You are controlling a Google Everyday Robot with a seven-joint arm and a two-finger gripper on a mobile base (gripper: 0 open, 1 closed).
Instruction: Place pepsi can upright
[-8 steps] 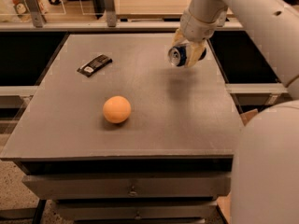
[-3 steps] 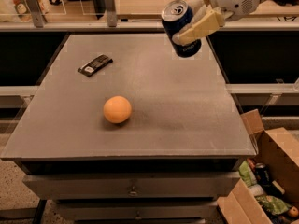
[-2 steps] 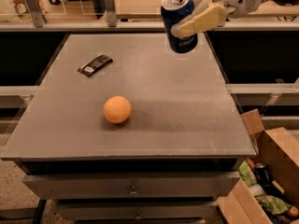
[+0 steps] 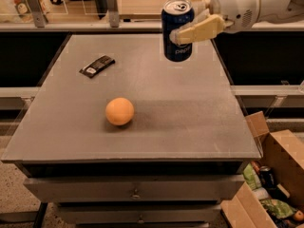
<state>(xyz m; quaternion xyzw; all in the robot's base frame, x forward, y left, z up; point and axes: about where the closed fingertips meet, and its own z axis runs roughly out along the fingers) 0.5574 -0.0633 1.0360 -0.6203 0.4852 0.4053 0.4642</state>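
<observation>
Pepsi can (image 4: 177, 30) was dark blue, silver top, white lettering, clasped by the white gripper (image 4: 184, 18) with cream fingers (image 4: 202, 30) above the far right of the grey surface (image 4: 180, 122). Ball (image 4: 119, 111) plain orange. Far-left packet (image 4: 97, 66) black, small white label.

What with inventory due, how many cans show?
2: the pepsi can in the claw over the table; a dark can in the box lower right, where more may hide.
</observation>
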